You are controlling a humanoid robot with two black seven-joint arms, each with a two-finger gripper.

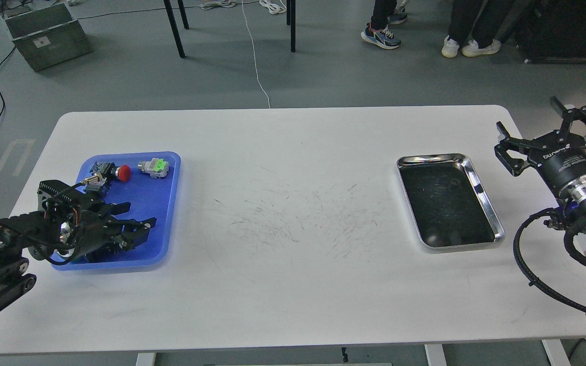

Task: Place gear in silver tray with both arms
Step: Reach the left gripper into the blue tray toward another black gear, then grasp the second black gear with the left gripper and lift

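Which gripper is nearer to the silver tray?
The right gripper: it hovers open just beyond the silver tray, on its right side. The left gripper is far away, over the blue tray.

Grey floor (pixel 120 76) (cables, green crate (pixel 49 35))

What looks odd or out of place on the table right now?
Nothing spilled or broken. The silver tray sits slightly askew and holds nothing, and the white table has dark scuff marks across its middle.

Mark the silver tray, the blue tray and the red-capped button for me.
silver tray (pixel 482 195): head view, right-hand polished rim.
blue tray (pixel 156 203): head view, bare floor near its right side.
red-capped button (pixel 124 173): head view, the red cap.
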